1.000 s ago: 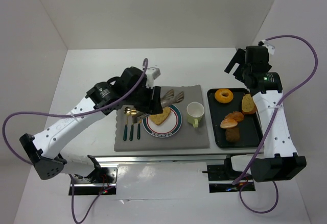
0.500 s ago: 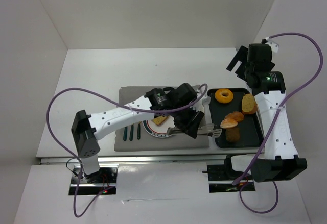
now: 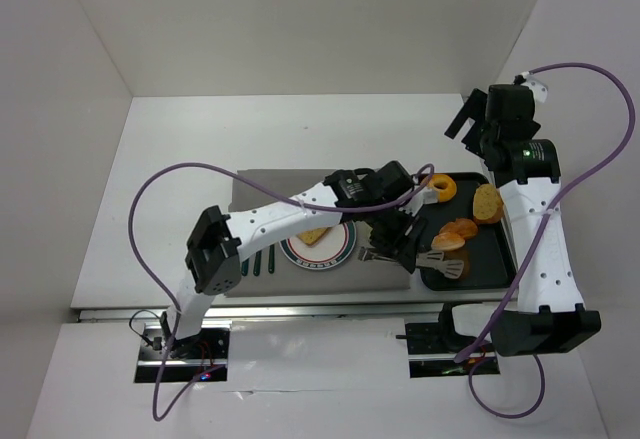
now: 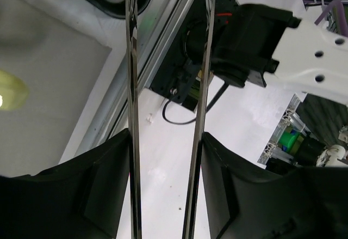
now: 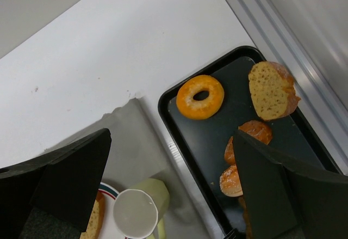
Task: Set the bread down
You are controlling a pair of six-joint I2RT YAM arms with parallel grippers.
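The left end effector (image 4: pixel 166 195) is half closed on thin, shiny steel tongs (image 3: pixel 437 262), its black fingers pressing the two flat blades from outside. The tong tips lie at the dark brown chunk (image 3: pixel 456 272) on the smooth black tray (image 5: pixel 217 135); whether they grip it is unclear. The porous tan toast slice (image 5: pixel 272 89) lies in the tray's far right part. The right end effector (image 5: pixel 171 187) gapes wide and empty.
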